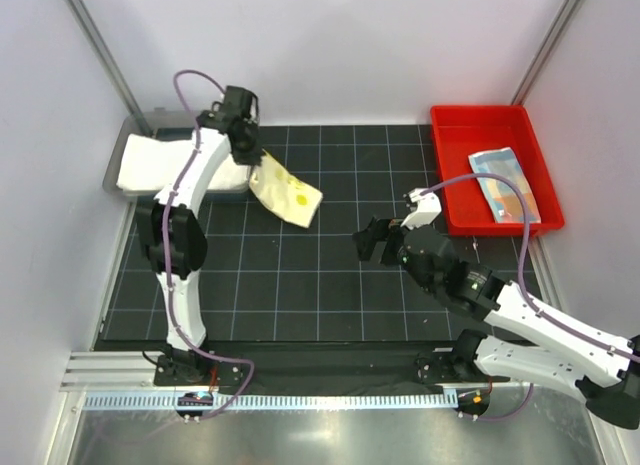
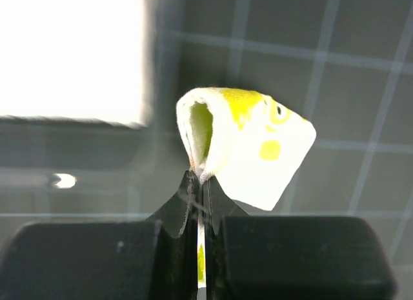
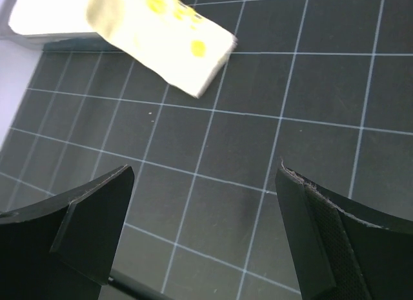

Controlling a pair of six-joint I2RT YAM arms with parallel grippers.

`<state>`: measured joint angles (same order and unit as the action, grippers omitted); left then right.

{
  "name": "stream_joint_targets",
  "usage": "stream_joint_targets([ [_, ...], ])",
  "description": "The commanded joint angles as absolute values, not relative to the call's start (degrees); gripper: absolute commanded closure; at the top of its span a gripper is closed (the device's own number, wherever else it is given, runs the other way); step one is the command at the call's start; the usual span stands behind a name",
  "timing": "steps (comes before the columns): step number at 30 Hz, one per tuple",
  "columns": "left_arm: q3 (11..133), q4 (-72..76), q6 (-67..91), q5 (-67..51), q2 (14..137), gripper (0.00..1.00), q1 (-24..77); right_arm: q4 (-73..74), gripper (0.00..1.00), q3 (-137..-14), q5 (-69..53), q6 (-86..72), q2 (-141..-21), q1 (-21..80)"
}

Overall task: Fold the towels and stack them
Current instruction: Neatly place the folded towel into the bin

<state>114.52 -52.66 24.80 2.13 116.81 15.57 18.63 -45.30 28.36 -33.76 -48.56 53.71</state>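
My left gripper (image 1: 257,156) is shut on one edge of the pale yellow patterned towel (image 1: 284,193), folded small, at the back left of the mat. In the left wrist view the fingertips (image 2: 191,184) pinch a fold of this towel (image 2: 258,151), and the rest hangs beyond them over the mat. A white towel (image 1: 160,163) lies folded in a grey tray (image 1: 113,171) just to the left. A light-blue towel (image 1: 505,183) lies in the red tray (image 1: 452,120). My right gripper (image 1: 363,244) hovers open over mid-mat with nothing between its fingers (image 3: 97,203); the yellow towel (image 3: 161,35) lies ahead of it.
The black gridded mat (image 1: 300,285) covers the table. White walls with metal posts close in the back and sides. The red tray stands at the back right, the grey tray at the back left.
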Motion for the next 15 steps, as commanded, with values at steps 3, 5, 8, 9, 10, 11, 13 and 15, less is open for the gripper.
stream_joint_targets([
  [3, 127.23, -58.18, 18.64, 5.09, 121.71, 1.0, 7.31, 13.89, 0.0, -43.34, 28.74, -30.41, -51.32, 51.86],
  [5, 129.19, -58.19, 18.02, 6.68, 122.69, 1.0, 4.23, 12.05, 0.0, -42.46, 27.25, -30.32, -52.47, 49.75],
  [8, 130.69, -55.82, 17.75, 7.03, 123.92, 1.0, 0.55, 10.29, 0.0, -41.31, 22.42, -30.67, -54.66, 45.98],
  [9, 130.95, -55.11, 17.84, 6.86, 124.27, 1.0, 0.27, 10.02, 0.0, -41.31, 20.67, -30.59, -55.19, 45.27],
  [10, 131.04, -53.63, 17.84, 6.59, 124.71, 1.0, -1.74, 9.93, 0.0, -41.22, 20.05, -30.5, -55.8, 44.74],
  [11, 131.04, -52.92, 17.84, 5.98, 124.89, 1.0, -2.37, 9.5, 0.0, -41.22, 19.52, -30.32, -56.25, 43.61],
  [13, 130.7, -50.37, 17.67, 5.45, 125.33, 1.0, -4.56, 9.32, 0.0, -41.31, 18.02, -29.88, -57.48, 42.55],
  [15, 130.6, -48.18, 17.14, 4.49, 125.77, 1.0, -6.32, 9.14, 0.0, -41.31, 16.79, -29.53, -58.27, 41.05],
])
